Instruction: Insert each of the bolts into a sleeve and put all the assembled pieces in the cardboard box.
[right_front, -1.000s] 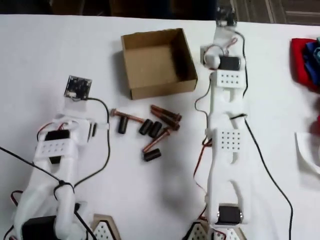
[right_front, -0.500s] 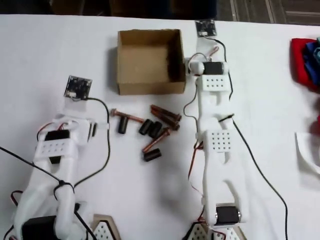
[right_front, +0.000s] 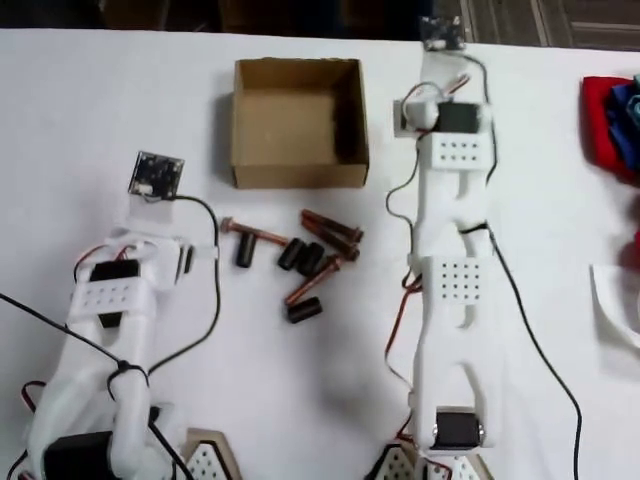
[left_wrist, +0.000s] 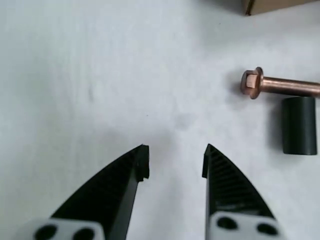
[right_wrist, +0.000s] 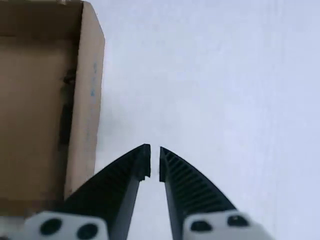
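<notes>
Several copper bolts (right_front: 333, 229) and black sleeves (right_front: 302, 257) lie loose in a pile at the table's middle, none assembled. The cardboard box (right_front: 299, 121) stands behind them, a dark piece inside along its right wall. My left gripper (left_wrist: 175, 161) hovers open over bare table, left of the pile. One bolt (left_wrist: 280, 85) and one sleeve (left_wrist: 299, 125) lie just beyond its fingertips to the side. My right gripper (right_wrist: 154, 162) is shut on nothing, low over the table beside the box's right wall (right_wrist: 82, 100). The right arm (right_front: 455, 200) stretches far back, right of the box.
A red cloth (right_front: 612, 112) and a white object (right_front: 615, 300) lie at the table's right edge. Cables trail from both arms, one loop (right_front: 210, 260) close to the pile. Open white table lies left of the box and in front of the pile.
The right arm swung left against the box, turning it square and shifting it slightly left, then drew back to the right. The left arm, bolts and sleeves have not moved.
</notes>
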